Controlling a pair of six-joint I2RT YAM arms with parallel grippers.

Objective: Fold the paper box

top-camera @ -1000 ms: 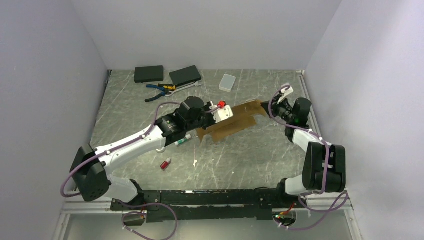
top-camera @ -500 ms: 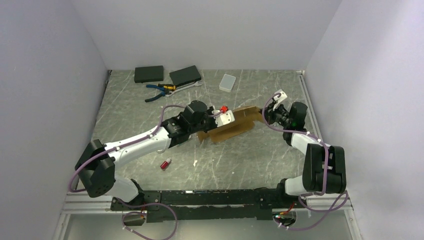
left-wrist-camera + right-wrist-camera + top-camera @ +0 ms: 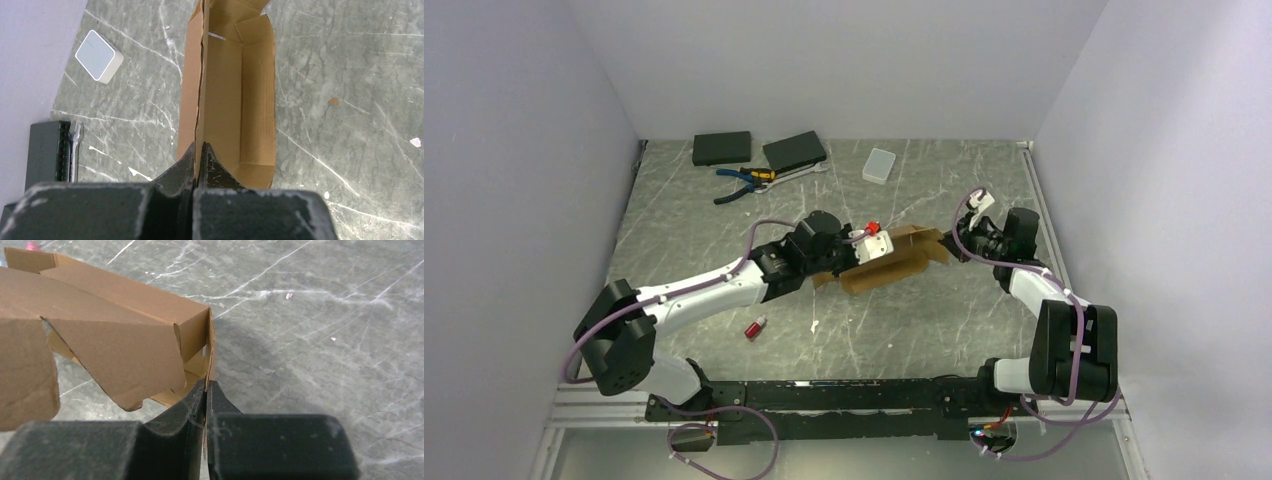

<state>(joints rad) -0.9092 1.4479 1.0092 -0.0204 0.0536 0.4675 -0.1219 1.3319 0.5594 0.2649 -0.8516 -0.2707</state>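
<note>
The paper box (image 3: pixel 902 262) is a brown cardboard mailer, partly folded, sitting low near the middle of the table between both arms. In the left wrist view its long wall stands upright beside an open trough (image 3: pixel 240 90), and my left gripper (image 3: pixel 198 148) is shut on the near end of that wall. In the top view my left gripper (image 3: pixel 871 250) sits at the box's left end. My right gripper (image 3: pixel 206 386) is shut on the thin edge of the end panel of the box (image 3: pixel 115 310), with a loose flap hanging to the left. From above, the right gripper (image 3: pixel 952 246) meets the box's right end.
Two flat black boxes (image 3: pixel 722 148) (image 3: pixel 794 150) lie at the back left, with pliers (image 3: pixel 742 181) and a wrench just in front. A small white plastic case (image 3: pixel 878 165) (image 3: pixel 98 56) lies at the back. A small red bottle (image 3: pixel 755 327) lies near the left arm. Walls close off three sides.
Both arms have brought the box down and nearer, from tilted above the table to low over it. The left arm has mainly come down, and the box looks more closed up.
</note>
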